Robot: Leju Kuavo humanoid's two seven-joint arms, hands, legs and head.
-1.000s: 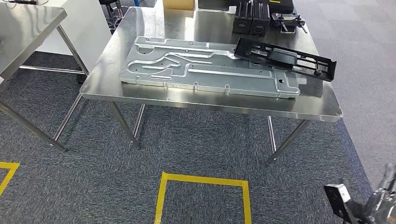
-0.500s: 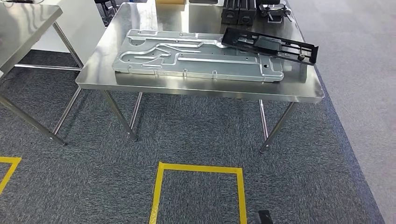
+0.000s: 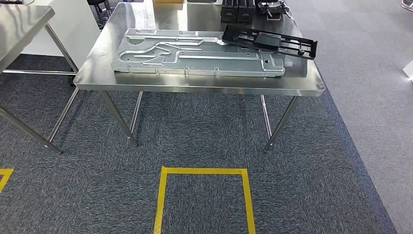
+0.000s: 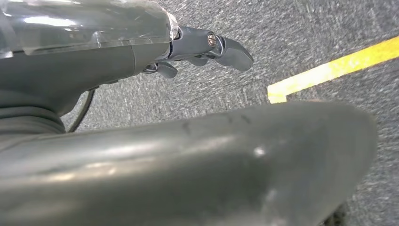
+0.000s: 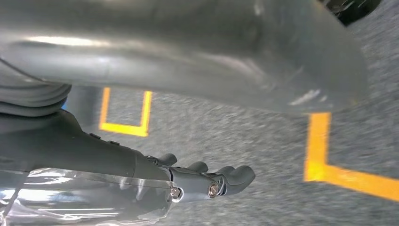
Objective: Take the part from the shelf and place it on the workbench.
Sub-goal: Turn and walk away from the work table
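A long black frame-like part [image 3: 270, 41] lies on the steel workbench [image 3: 195, 88], its one end resting on a large silver stamped plate [image 3: 195, 58]. The workbench stands ahead of me across a stretch of carpet. In the left wrist view my left hand [image 4: 207, 49] hangs over the grey carpet with its fingers stretched out and nothing in them. My right hand [image 5: 207, 181] hangs the same way over the carpet, fingers straight and empty.
A second steel table [image 3: 19, 24] stands at the left. Black boxes [image 3: 237, 10] and a black fixture [image 3: 272, 7] sit at the workbench's far edge. A yellow tape square [image 3: 202, 195] marks the carpet before me. Lighter floor [image 3: 370, 73] runs along the right.
The whole picture has shifted, so the camera moved: the workbench now sits higher and more to the left. The robot's own dark part at the bottom right has dropped out of the picture.
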